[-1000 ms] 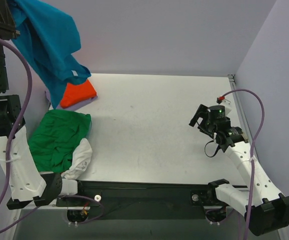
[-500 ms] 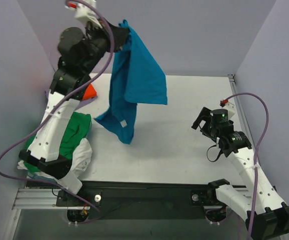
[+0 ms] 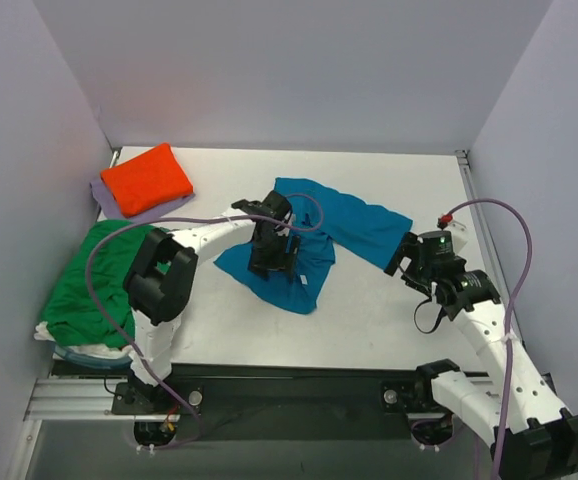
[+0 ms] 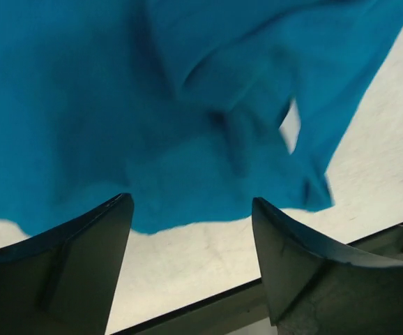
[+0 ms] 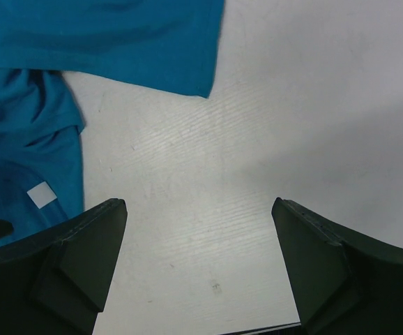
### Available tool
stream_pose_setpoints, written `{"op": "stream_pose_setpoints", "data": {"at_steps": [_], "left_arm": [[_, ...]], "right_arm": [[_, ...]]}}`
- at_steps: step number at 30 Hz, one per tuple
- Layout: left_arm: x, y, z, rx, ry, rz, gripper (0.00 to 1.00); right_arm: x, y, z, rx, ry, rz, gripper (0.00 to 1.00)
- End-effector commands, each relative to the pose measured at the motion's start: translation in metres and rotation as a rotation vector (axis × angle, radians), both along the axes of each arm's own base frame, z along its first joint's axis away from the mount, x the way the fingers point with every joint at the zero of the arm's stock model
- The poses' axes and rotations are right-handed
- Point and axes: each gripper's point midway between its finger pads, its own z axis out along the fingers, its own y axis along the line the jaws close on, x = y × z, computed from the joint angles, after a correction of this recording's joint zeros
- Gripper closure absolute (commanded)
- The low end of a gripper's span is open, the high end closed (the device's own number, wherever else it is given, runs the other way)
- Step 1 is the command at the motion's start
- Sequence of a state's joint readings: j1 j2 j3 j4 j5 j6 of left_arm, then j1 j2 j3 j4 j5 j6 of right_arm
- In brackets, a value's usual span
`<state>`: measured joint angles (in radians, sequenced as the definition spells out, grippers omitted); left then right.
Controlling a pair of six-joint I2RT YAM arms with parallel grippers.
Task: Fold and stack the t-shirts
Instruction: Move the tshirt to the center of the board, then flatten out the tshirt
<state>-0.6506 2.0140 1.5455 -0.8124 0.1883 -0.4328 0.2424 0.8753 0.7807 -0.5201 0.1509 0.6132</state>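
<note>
No readable text, brand, number or sign is showing in any view. A small white label (image 5: 42,195) is sitting on the teal-blue t-shirt (image 5: 104,35). In the right wrist view it is appearing blank, and in the top view it is showing too small to read.

A flat white table top (image 3: 359,320) with a matt, faintly scuffed surface is enclosed by plain pale lavender walls (image 3: 299,70) at the back, left and right. A long black bar (image 3: 299,378) is fixed along its near edge, and a silver slotted metal rail (image 3: 69,398) is mounted at the bar's left end. In the right wrist view, fine scratches and a small dark speck (image 5: 215,285) are seen on the table top.
</note>
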Motion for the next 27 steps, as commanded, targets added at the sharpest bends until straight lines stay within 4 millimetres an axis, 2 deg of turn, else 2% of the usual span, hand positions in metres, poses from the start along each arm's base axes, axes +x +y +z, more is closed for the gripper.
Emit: {"op": "stream_pose_setpoints", "data": {"at_steps": [1, 4, 5, 10, 12, 16, 22, 27], "left_arm": [[0.015, 0.008, 0.099, -0.2, -0.264, 0.071, 0.19], [0.013, 0.035, 0.098, -0.151, -0.297, 0.164, 0.17], [0.008, 0.046, 0.085, -0.121, -0.273, 0.186, 0.17], [0.002, 0.079, 0.059, -0.025, -0.193, 0.262, 0.17], [0.002, 0.085, 0.053, -0.008, -0.176, 0.273, 0.17], [0.0, 0.082, 0.038, -0.038, -0.114, 0.285, 0.17], [0.002, 0.084, 0.017, -0.028, -0.054, 0.283, 0.17], [0.002, 0.085, 0.001, -0.026, -0.007, 0.287, 0.25]], "right_arm": [[-0.007, 0.003, -0.014, 0.013, 0.071, 0.01, 0.1], [-0.006, 0.006, -0.023, 0.019, 0.124, 0.021, 0.1], [-0.005, 0.008, -0.029, 0.016, 0.155, 0.027, 0.1], [0.01, 0.014, -0.039, 0.019, 0.226, 0.042, 0.1], [0.017, 0.016, -0.041, 0.017, 0.236, 0.046, 0.1], [0.034, 0.018, -0.045, 0.007, 0.255, 0.051, 0.11], [0.051, 0.019, -0.066, 0.013, 0.314, 0.054, 0.14], [0.061, 0.016, -0.078, 0.018, 0.343, 0.052, 0.18]]}}
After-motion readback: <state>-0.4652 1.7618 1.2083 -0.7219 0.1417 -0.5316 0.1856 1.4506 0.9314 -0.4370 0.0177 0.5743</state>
